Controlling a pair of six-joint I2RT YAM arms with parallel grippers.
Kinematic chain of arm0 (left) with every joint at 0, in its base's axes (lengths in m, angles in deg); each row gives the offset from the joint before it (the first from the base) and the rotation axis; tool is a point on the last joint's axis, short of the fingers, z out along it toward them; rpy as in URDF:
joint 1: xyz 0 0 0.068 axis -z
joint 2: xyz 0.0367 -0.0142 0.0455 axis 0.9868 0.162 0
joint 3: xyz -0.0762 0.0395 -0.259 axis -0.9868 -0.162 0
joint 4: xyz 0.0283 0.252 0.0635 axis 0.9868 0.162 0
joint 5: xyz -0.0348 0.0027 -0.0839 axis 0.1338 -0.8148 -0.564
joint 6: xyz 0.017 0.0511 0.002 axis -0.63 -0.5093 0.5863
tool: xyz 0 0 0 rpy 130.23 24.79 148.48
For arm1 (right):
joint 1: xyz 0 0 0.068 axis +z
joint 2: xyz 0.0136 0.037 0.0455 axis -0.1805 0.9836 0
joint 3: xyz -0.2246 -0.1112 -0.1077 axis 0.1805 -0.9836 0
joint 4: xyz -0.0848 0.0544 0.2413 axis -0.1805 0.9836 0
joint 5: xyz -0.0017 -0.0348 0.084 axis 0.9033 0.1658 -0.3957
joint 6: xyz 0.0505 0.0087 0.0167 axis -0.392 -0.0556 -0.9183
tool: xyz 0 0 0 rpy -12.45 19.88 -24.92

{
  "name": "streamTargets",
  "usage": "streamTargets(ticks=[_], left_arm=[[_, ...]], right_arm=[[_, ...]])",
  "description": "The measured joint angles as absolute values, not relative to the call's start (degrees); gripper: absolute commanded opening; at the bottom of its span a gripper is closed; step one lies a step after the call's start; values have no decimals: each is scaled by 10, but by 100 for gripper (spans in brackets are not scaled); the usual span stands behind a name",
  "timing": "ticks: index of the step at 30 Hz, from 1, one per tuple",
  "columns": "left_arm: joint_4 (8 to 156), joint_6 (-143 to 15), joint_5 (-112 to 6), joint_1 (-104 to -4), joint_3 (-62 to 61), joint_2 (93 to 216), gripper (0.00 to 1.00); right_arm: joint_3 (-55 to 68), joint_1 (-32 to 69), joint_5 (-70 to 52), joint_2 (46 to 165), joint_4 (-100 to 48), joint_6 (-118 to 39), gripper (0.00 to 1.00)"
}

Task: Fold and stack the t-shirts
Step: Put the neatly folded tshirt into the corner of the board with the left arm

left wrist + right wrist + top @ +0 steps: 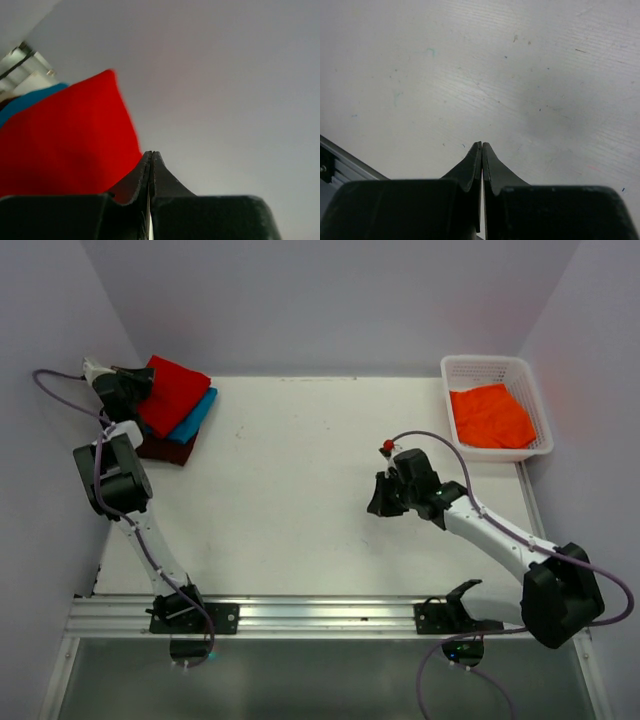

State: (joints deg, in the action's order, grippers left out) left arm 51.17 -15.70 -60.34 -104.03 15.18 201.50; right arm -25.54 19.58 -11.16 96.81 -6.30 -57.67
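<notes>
Three folded cloth t-shirts sit stacked at the far left corner of the white bench (300, 490): a bright red t-shirt (175, 392) on top, a teal blue t-shirt (197, 417) under it and a dark maroon t-shirt (165, 450) at the bottom, each layer skewed a little from the next. A crumpled orange t-shirt (490, 417) lies unfolded in the white plastic lattice basket (485, 362) at the far right corner.

The left gripper (151, 154) hangs just beside the red shirt's edge, its jaws pressed together on nothing. The right gripper (481, 145) is also closed and empty above bare bench, well apart from the basket.

The orange shirt looks to be the one piece left to fold. It is likely light, limp cloth that will sag and bunch when lifted and will not hold a shape. A raised fold near its middle seems the best pinch for lifting it out. Once it is spread flat, the shoulders or hem corners would suit folding.
</notes>
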Motion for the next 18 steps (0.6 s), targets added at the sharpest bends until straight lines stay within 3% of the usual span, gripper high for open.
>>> streamTargets(ticks=[7, 13, 14, 15, 17, 18], left_arm=[[487, -164, -631, -1034, 120, 2131, 0], [439, -153, -658, -1037, 99, 2126, 0], [438, -147, -664, -1036, 93, 2118, 6], [438, -144, -672, -1036, 89, 2108, 19], [444, -137, -688, -1033, 82, 2079, 94], [448, -133, -697, -1030, 81, 2057, 100]], right_arm=[[-255, 196, -109, 894, -58, -578, 0], [-254, 196, -103, 884, -44, -577, 0], [-254, 196, -102, 882, -44, -577, 0], [-254, 196, -100, 880, -43, -577, 2], [-254, 196, -95, 870, -43, -578, 18], [-254, 196, -93, 863, -43, -580, 29]])
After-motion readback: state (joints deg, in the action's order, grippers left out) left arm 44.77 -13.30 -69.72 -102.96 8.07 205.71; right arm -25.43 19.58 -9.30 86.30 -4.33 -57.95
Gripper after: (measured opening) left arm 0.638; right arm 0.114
